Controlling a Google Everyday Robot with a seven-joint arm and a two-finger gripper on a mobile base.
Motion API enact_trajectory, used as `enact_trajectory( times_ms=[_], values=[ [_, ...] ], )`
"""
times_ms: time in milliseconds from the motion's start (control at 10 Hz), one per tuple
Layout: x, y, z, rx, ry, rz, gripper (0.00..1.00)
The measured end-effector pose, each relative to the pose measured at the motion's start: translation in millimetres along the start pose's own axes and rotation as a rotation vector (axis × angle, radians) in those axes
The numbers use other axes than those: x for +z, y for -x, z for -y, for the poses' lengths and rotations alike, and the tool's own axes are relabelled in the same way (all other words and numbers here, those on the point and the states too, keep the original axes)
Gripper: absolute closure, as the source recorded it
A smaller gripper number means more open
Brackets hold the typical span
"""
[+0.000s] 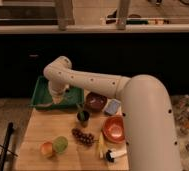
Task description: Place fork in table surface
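Transport of the fork (48, 105) is judged to be the step in hand. The pincer (56, 98) is seen at the near edge of the green tray (39, 86), which sits at the far left corner of the tabletop (38, 131). The pincer is drawn narrow, and a thin pale sliver jutting from it toward the left is taken to be the fork, held in the closed grip just above the tray's near rim. Whether the fork is lifted fully clear of the tray cannot be told.

The fork is not yet laid on the wood. For the next move, the pincer would have to be carried toward the near edge, past the tray's rim, and lowered over bare planks. A free stretch is seen along the left edge, between the tray and the two pieces of fruit (54, 146) near the front. The middle is crowded: a dark cup (83, 117) and a grape bunch (83, 136) stand there, with a dark bowl (95, 101) and an orange bowl (114, 129) toward the right edge. The grip would be released only once the fork is low and level.
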Motion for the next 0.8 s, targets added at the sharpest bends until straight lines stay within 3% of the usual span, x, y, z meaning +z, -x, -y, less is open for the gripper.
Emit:
enact_trajectory(
  times_ms=[800],
  values=[
    [5.3,14.9,-33.6,-0.04,0.021,0.034,1.0]
  ],
)
